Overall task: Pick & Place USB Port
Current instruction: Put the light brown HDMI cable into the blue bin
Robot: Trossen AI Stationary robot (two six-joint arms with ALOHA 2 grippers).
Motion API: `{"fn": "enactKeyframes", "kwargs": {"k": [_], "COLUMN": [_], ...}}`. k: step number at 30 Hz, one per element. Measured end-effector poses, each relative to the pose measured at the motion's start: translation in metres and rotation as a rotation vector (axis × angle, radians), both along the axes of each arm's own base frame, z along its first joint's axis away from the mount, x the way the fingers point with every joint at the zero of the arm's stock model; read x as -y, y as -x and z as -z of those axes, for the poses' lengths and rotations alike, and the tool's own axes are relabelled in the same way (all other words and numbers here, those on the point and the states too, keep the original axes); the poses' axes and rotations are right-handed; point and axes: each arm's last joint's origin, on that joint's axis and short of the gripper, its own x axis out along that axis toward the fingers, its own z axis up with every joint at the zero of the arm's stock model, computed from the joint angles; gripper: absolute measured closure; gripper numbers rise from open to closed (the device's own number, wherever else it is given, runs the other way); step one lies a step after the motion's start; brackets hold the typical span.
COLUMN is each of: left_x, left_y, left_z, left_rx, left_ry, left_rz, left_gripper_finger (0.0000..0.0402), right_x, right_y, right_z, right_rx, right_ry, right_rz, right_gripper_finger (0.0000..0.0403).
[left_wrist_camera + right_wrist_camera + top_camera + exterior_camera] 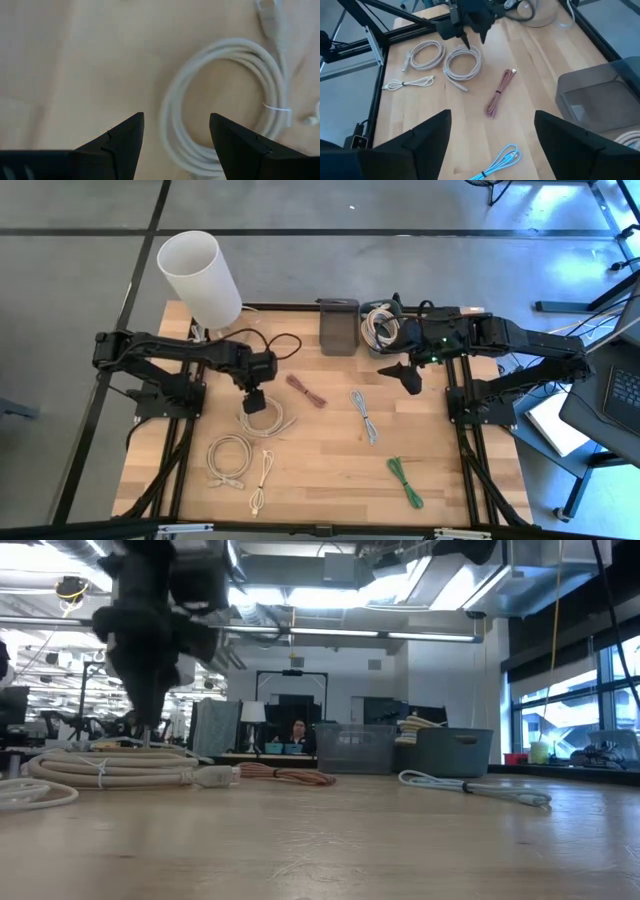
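In the high view, a white cylinder [200, 277] stands at the upper left corner of the wooden table [330, 470]. Just right of it and lower, the left gripper [254, 402] hangs over a coiled white cable [262, 418] left of the frame's centre; its wrist view shows the fingers [122, 140] spread apart with that coil [227, 112] below and between them, nothing held. Below it, at the lower left, lie a second white coil [229, 457] and a thin white cable [262, 480]. Moving right, a reddish-brown bundled cable [306, 391] sits near centre, with a grey bin [339, 326] at the top edge above it. Then comes a light blue cable [364, 415], and a green cable [405, 481] at the lower right. The right gripper [408, 377] hovers at the upper right beside a second bin holding coiled cables [381, 326], its fingers [427, 135] wide apart and empty.
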Motion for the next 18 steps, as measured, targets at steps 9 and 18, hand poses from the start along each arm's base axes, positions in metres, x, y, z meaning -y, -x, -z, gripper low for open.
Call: {"fn": "enactKeyframes", "kwargs": {"k": [9, 18], "left_x": [0.004, 0.009], "left_y": [0.014, 0.021], "left_z": [0.033, 0.059], "left_rx": [-0.014, 0.04], "left_ry": [0.06, 0.132], "left_rz": [0.011, -0.03], "left_gripper_finger": [0.018, 0.0181], "right_x": [0.001, 0.001], "right_y": [-0.001, -0.001], "right_z": [-0.001, -0.002], "right_rx": [0.014, 0.021], "right_ry": [0.018, 0.023], "right_rz": [0.02, 0.032], "right_gripper_finger": [0.0118, 0.0118]}}
